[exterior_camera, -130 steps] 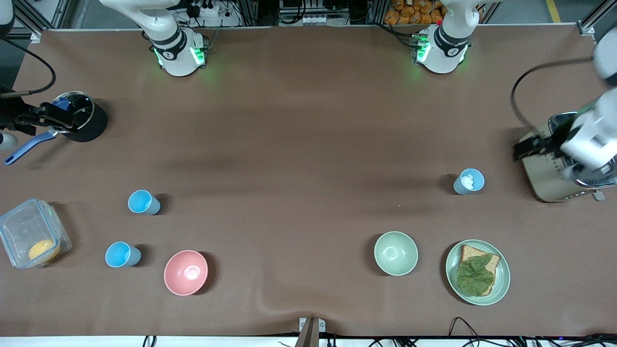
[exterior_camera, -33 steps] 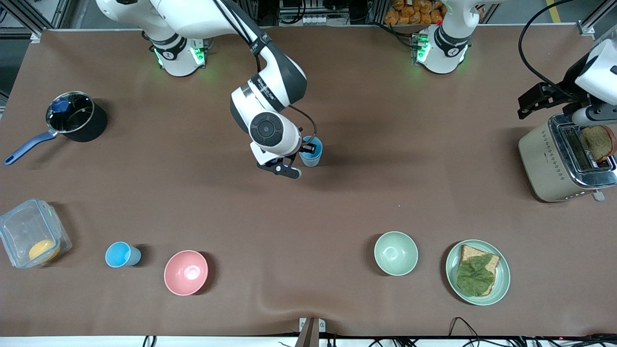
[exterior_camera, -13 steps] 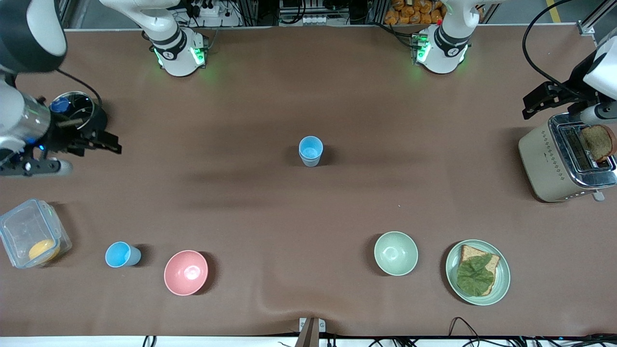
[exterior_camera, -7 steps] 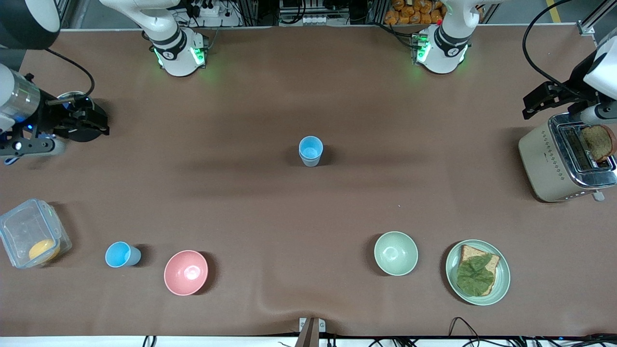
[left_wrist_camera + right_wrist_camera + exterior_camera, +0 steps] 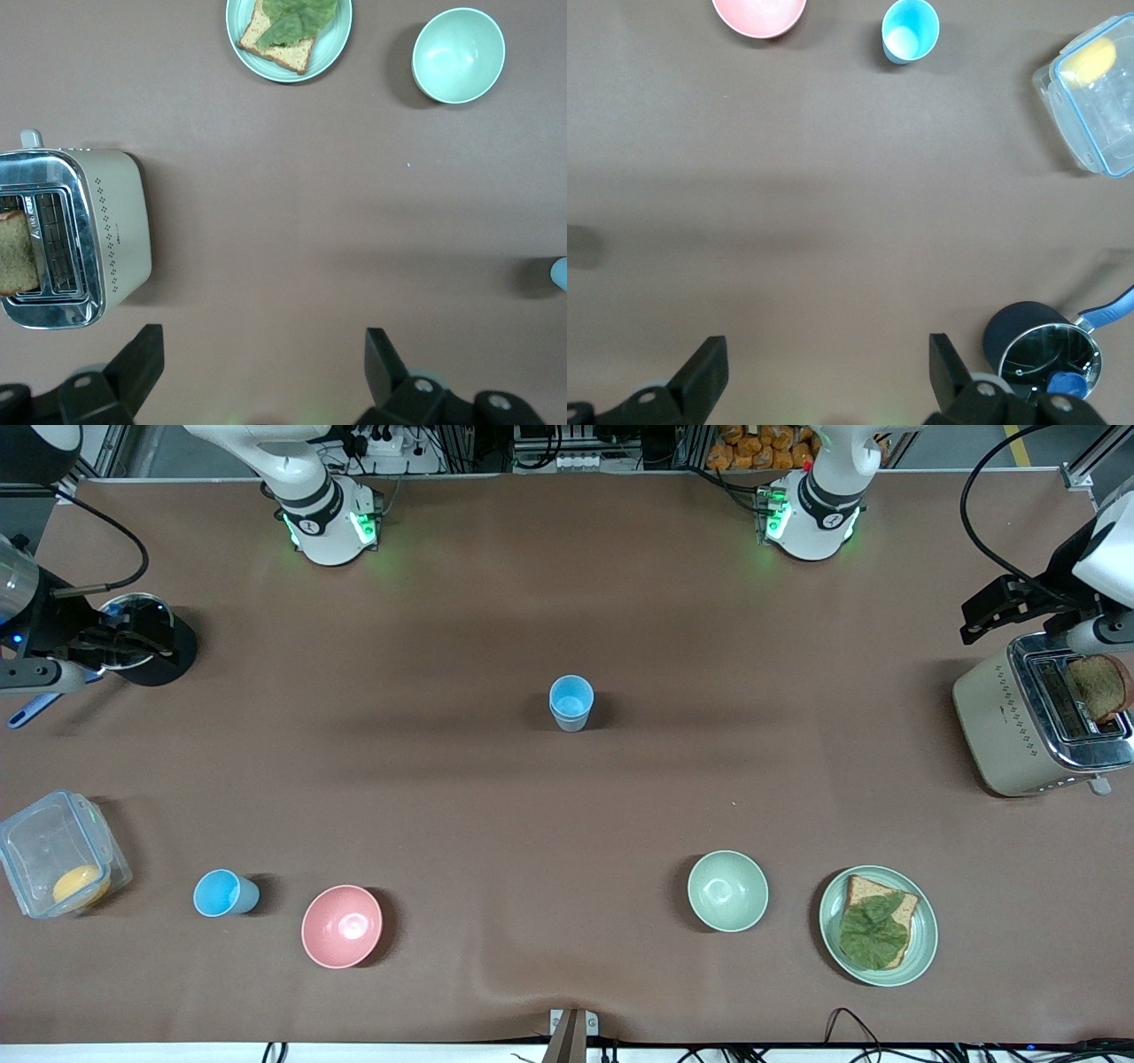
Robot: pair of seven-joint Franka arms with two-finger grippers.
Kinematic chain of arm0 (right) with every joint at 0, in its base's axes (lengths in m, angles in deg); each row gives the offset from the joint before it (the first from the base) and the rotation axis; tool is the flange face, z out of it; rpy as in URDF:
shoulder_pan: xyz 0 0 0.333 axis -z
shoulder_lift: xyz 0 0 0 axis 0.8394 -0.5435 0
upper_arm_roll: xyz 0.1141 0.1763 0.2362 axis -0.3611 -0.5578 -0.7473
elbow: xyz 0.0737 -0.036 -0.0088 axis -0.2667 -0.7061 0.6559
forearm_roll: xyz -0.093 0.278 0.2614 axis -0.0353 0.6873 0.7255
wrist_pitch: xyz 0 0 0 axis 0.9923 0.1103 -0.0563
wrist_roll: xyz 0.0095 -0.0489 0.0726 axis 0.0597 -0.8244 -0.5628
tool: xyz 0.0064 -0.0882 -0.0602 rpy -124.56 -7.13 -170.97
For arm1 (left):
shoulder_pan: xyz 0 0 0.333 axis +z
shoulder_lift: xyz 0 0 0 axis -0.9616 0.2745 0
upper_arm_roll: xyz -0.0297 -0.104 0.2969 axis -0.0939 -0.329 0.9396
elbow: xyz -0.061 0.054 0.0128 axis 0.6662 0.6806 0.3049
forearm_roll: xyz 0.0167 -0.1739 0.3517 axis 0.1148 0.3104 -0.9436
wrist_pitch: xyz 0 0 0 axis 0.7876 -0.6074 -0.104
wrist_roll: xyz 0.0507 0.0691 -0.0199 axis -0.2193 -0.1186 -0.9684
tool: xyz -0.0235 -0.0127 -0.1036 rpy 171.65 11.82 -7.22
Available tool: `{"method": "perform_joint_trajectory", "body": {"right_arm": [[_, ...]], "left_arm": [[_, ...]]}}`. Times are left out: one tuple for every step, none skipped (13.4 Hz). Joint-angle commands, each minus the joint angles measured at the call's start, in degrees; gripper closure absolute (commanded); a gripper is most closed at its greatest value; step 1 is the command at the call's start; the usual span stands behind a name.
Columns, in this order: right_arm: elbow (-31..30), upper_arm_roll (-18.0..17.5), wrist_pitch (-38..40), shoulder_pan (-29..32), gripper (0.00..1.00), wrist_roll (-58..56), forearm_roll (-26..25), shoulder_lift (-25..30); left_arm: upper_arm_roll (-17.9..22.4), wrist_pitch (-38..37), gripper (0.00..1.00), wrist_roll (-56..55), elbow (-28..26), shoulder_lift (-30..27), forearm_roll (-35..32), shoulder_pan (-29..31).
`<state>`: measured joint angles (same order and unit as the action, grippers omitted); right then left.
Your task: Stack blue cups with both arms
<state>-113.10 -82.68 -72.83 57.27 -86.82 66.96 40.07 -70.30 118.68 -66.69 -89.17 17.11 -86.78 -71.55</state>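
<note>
Blue plastic marks the stacked blue cups (image 5: 570, 702) at mid-table: 2 nested tumblers, judging by the doubled rim, set where both arms reach. A 3rd, the single blue cup (image 5: 224, 893), stands apart beside the pink bowl (image 5: 342, 926), toward the right arm's end (probably not part of this stack). Both arms wait, pulled aside. The right gripper (image 5: 824, 372) hangs over the saucepan (image 5: 140, 638), jaws spread wide and empty; the left gripper (image 5: 261, 367), equally spread, is over the toaster (image 5: 1036, 726). Also 1 green bowl (image 5: 727, 890), 1 plate (image 5: 833, 943), 1 clear box (image 5: 55, 852).
</note>
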Motion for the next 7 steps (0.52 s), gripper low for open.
{"method": "perform_joint_trajectory", "body": {"right_arm": [[0.14,-0.76,1.62,1.39,0.0,-0.55,0.13,1.05],[0.14,-0.76,1.63,1.74,0.0,-0.73,0.13,1.05],[0.05,-0.85,1.63,1.65,0.0,-0.73,0.13,0.96],[0.14,-0.85,1.63,1.65,0.0,-0.73,0.13,0.96],[0.14,-0.85,1.63,1.65,0.0,-0.73,0.21,0.87],[0.05,-0.85,1.71,1.65,0.0,-0.73,0.21,0.7],[-0.03,-0.85,1.8,1.56,0.0,-0.73,0.21,0.61]], "left_arm": [[0.17,0.01,0.0,0.61,0.7,0.0,0.38,-0.06],[0.17,0.01,0.0,0.61,0.7,0.0,0.38,-0.06],[0.17,0.01,0.0,0.61,0.7,0.0,0.55,-0.06],[0.17,0.01,0.0,0.61,0.7,0.0,0.56,-0.06],[0.17,0.01,0.0,0.61,0.61,0.0,0.64,-0.06],[0.17,0.01,0.0,0.61,0.61,0.0,0.64,-0.06],[0.08,0.01,0.0,0.61,0.61,0.0,0.73,-0.06]]}}
